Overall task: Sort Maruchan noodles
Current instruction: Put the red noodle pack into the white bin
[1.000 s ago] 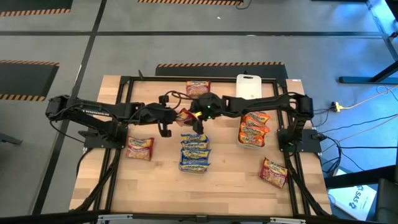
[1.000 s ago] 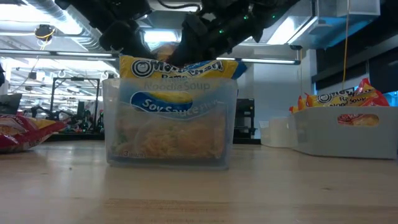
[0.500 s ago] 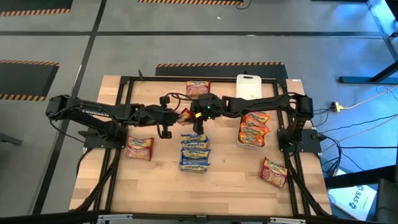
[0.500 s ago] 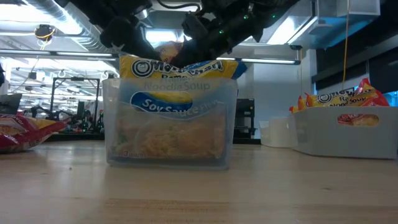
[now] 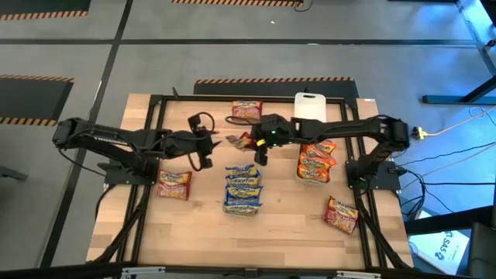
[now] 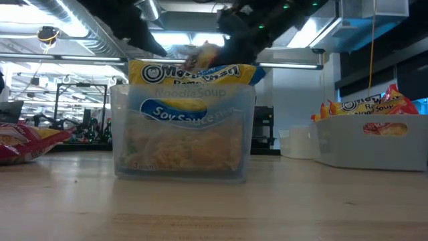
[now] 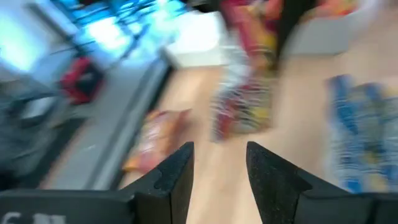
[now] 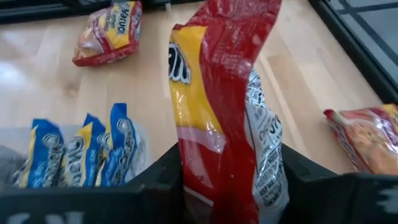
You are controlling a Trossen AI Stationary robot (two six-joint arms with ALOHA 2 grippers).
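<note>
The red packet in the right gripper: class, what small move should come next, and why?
Probably carry the red packet clear of the blue-packet container. The right gripper is shut on it above the table's middle, the left gripper is open and empty beside it, and the other red packets lie loose elsewhere.

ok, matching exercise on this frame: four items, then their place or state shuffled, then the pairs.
Items:
1. dark red packet
2. blue packets
3. orange packets
4. left gripper

Places or states:
A. standing on edge in the clear container at the table's middle
B. open and empty
C. clamped in the right gripper above the table
D. piled in the container on the right side of the table

Pairs: 1-C, 2-A, 3-D, 4-B
</note>
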